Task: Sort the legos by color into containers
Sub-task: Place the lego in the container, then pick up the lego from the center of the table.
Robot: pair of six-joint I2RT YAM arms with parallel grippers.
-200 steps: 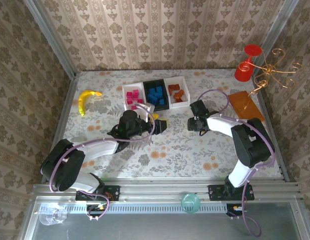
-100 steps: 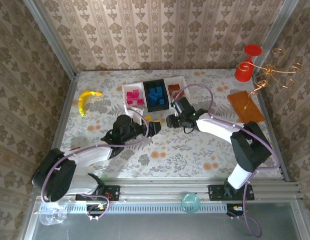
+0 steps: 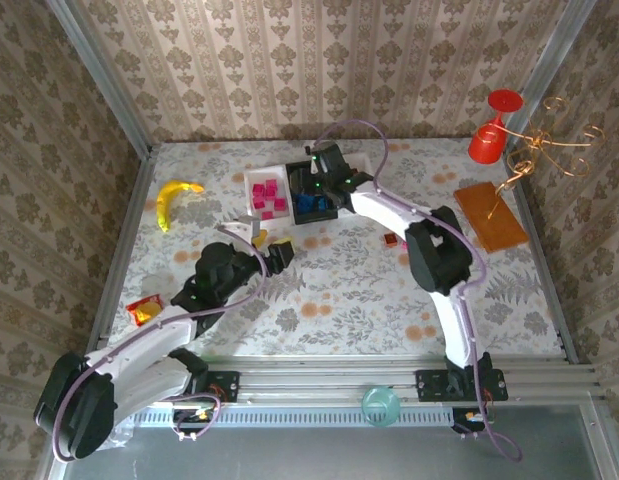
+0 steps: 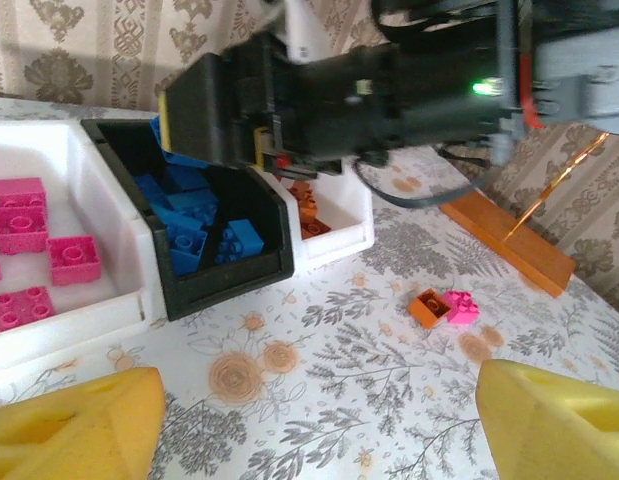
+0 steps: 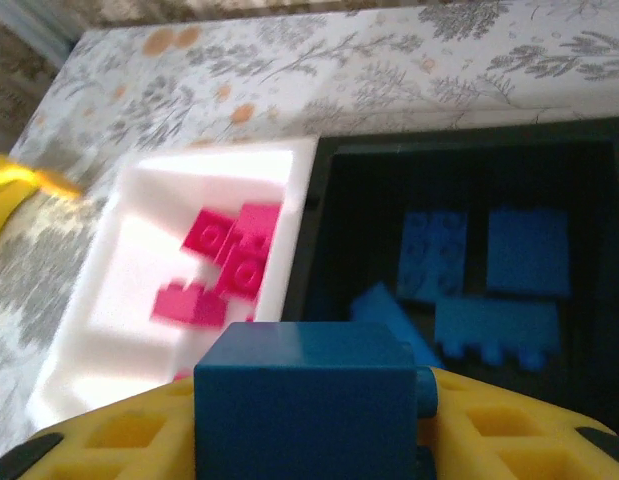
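As right claw (image 5: 309, 428) grips: blue brick (image 5: 304, 385) over black tray (image 5: 459, 140)
Left claw (image 4: 314, 420): open, empty
Loose: two bricks (image 4: 444, 306), right

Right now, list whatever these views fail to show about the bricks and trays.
- Top view: right arm covers most of the black tray and the orange bricks' tray.
- Top view: loose bricks too small to count.
- Right wrist: pink bricks blurred; blue brick in the right tool blocks the black tray's lower part.
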